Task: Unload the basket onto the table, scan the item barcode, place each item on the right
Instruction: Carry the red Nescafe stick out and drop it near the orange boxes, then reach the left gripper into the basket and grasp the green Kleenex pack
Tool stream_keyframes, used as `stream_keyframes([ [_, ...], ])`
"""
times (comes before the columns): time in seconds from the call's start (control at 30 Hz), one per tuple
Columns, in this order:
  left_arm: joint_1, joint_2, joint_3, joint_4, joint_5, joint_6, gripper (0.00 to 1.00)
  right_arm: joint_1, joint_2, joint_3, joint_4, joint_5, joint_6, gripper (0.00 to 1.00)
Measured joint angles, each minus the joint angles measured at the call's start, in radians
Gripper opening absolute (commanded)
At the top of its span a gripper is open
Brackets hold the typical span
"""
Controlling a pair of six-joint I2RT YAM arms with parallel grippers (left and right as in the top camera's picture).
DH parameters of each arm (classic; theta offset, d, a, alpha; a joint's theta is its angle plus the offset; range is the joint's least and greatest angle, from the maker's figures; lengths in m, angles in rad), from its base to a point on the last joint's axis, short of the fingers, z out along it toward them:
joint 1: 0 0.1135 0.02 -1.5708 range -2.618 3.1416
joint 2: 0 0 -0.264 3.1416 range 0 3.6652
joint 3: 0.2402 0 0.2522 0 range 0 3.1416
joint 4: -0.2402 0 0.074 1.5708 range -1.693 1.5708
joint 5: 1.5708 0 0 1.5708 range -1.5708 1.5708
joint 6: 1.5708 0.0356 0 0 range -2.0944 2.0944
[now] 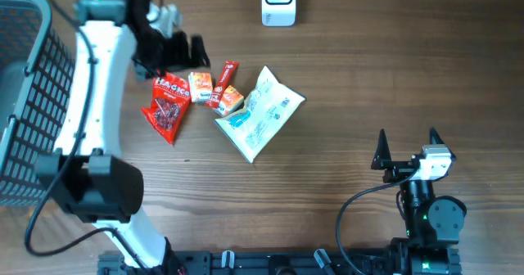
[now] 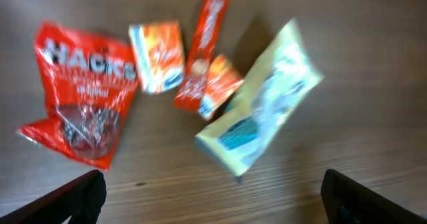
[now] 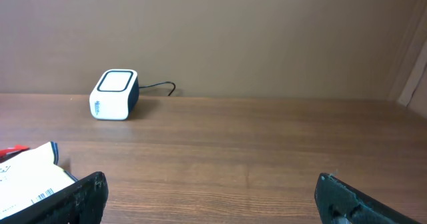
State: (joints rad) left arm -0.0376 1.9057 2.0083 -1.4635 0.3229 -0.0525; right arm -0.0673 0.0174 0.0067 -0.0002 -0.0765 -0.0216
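Your left end effector [image 1: 178, 54] is hanging at forward reach just beyond the Hacks bag [image 1: 168, 105], jaws spread wide, empty; right end effector [image 1: 408, 146] is sitting back, likewise spread, empty.

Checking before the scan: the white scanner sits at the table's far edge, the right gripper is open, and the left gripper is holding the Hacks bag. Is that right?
Not quite. The left gripper holds nothing: the left wrist view shows its jaws wide apart, with the Hacks bag lying on the table. The scanner and right gripper are as said.
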Motion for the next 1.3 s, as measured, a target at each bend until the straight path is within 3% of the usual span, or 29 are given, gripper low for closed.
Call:
stream_keyframes([
  [0.23,0.000,-0.062,0.045,-0.026,0.058,-0.006,1.00,0.000,0.000,0.000,0.000,0.000,0.000,1.00],
  [0.47,0.077,-0.072,0.185,-0.071,-0.193,-0.166,1.00,0.000,0.000,0.000,0.000,0.000,0.000,1.00],
  [0.67,0.258,-0.146,0.317,0.000,-0.512,-0.260,1.00,0.000,0.000,0.000,0.000,0.000,0.000,1.00],
  [0.87,0.446,-0.171,0.333,0.047,-0.714,-0.304,1.00,0.000,0.000,0.000,0.000,0.000,0.000,1.00],
  [1.13,0.664,-0.027,0.270,0.036,-0.781,-0.336,1.00,0.000,0.000,0.000,0.000,0.000,0.000,1.00],
  [1.3,0.772,0.062,0.218,0.044,-0.746,-0.337,1.00,0.000,0.000,0.000,0.000,0.000,0.000,1.00],
])
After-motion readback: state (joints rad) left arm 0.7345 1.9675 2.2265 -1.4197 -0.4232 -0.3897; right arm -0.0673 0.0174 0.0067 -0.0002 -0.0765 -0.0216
